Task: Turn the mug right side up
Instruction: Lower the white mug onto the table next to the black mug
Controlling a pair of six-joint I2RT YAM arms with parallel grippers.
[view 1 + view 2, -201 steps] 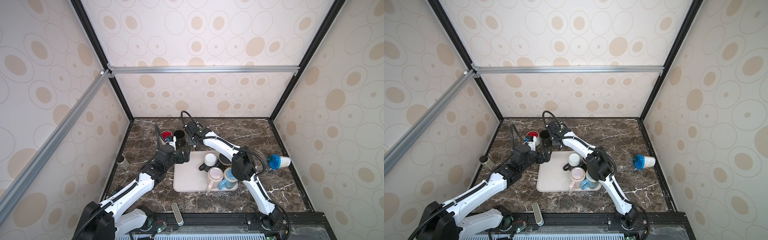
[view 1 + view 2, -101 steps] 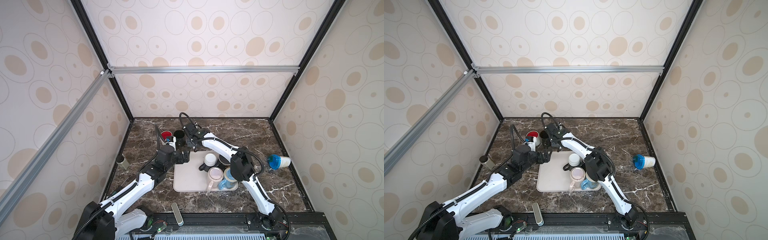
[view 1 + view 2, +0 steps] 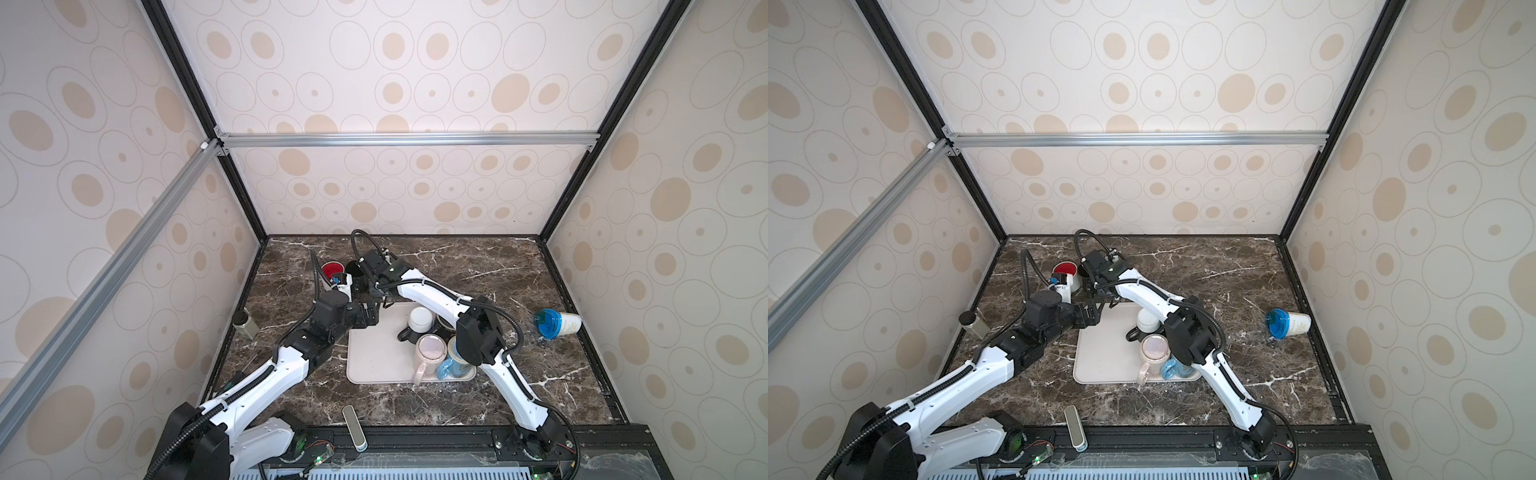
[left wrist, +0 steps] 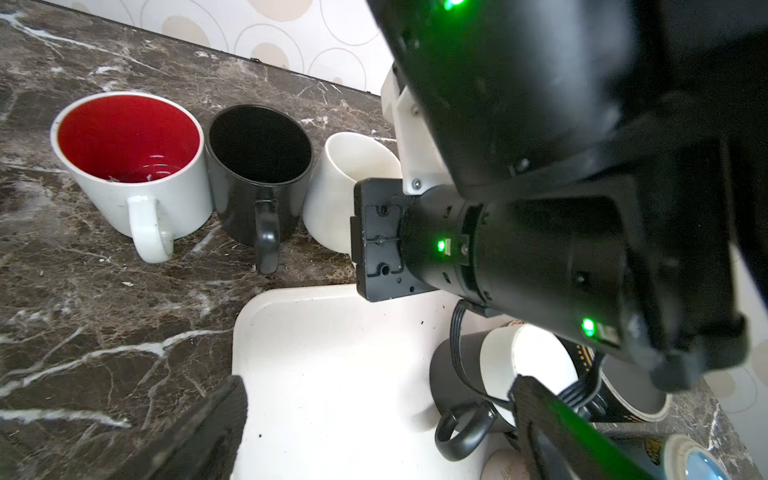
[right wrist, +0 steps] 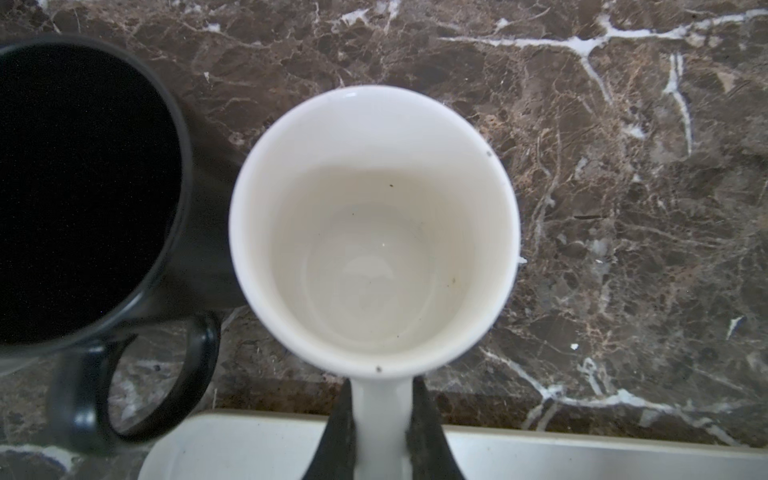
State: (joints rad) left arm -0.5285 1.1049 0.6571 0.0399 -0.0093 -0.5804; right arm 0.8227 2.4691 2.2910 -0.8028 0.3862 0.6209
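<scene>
At the dark marble tabletop [image 5: 623,208], the right gripper [image 5: 382,436] is clamped on the handle of the empty white mug [image 5: 374,232], which sits mouth up just beside an empty black mug [image 5: 83,187] and a red-lined mug [image 4: 129,166]. The left gripper [image 4: 378,384], jaws apart, hovers over the tray [image 4: 332,353].

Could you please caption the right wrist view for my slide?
Right gripper shut on the handle of a white mug, mouth up, beside a black mug on the marble table.

Robot lab test cell: aluminium frame [image 3: 407,139], patterned wall panels [image 3: 374,62], marble tabletop [image 3: 478,257]
</scene>
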